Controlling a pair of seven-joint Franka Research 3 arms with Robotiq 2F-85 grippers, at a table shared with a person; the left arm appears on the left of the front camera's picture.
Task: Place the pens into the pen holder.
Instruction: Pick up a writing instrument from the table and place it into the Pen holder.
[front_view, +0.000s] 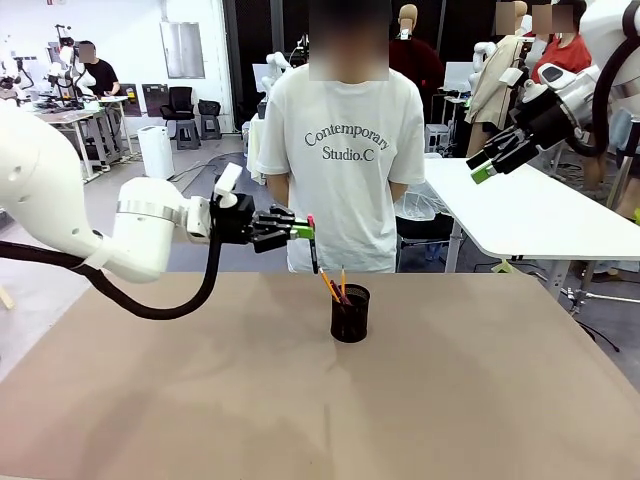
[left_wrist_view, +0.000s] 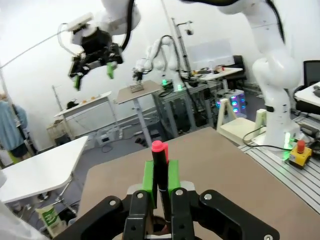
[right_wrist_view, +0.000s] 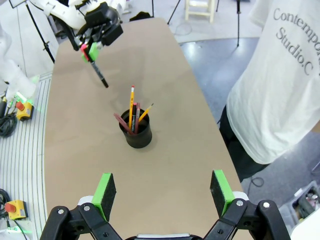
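My left gripper (front_view: 307, 230) is shut on a black pen with a red end (front_view: 312, 247), which hangs nearly upright, red end up, in the air just left of the pen holder. In the left wrist view the pen (left_wrist_view: 159, 167) sits clamped between the green pads (left_wrist_view: 148, 176). The pen holder (front_view: 350, 314), a small black mesh cup, stands at mid-table with two yellow-orange pencils (right_wrist_view: 131, 104) and a few reddish-brown ones (right_wrist_view: 122, 122) leaning in it. My right gripper (front_view: 487, 165) hovers high at the right, open and empty; its pads (right_wrist_view: 105, 190) are well to the right of the holder (right_wrist_view: 136, 135).
A person in a white T-shirt (front_view: 345, 150) stands at the far edge of the brown table (front_view: 200, 400), right behind the holder. A white table (front_view: 530, 215) stands to the back right. The brown top around the holder is bare.
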